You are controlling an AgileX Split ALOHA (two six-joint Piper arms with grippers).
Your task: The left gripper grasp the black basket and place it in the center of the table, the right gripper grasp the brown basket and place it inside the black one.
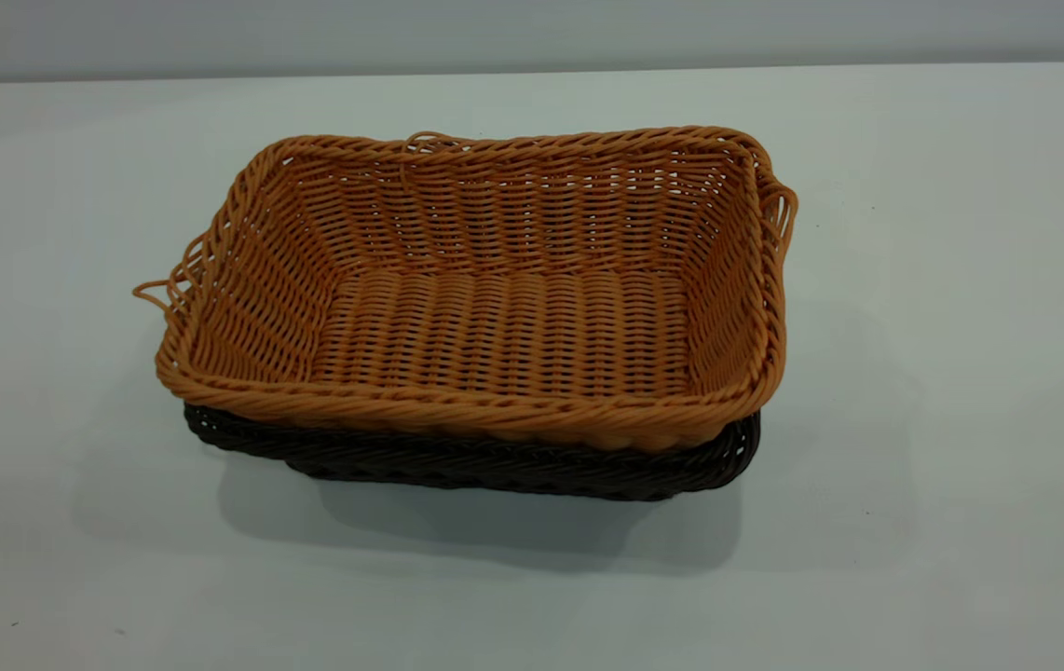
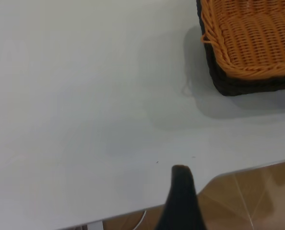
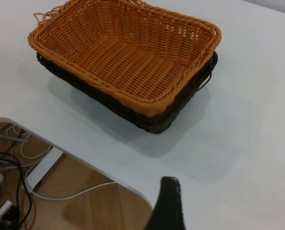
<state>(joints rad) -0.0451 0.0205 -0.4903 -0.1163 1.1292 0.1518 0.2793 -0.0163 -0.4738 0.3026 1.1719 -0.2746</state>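
Exterior view: brown basket point(image 1: 504, 335) nested inside black basket point(image 1: 513, 471), the pair roughly mid-table point(image 1: 961, 466), neither arm in sight. Dark rim showing only along the near side and at the near right corner, hidden elsewhere under the orange rim; so seated a little askew, probably riding high rather than pressed fully home. Left wrist view: left gripper point(image 2: 181, 201) only a dark blur hanging over the table's edge, well apart from the stack, parted or closed impossible to tell. Right wrist view: right gripper point(image 3: 167, 206) likewise a dark shape near the table's edge, clear of both baskets, its state equally impossible to tell. Placement judged done or all but done, hence little left to spoil except through further contact. Main hazard: loose strand loops at the brown rim, on the left and the far right corner, apt to catch on a passing gripper and drag the brown basket up and out, or tip it. Second hazard: light, smooth-bottomed wickerwork on a slick tabletop, easily shoved off centre by any sideways brush, both baskets sliding together. Third: a corrective downward push on one corner alone, likely to rock the upper basket instead of seating it, given the flared sides and the skewed fit.
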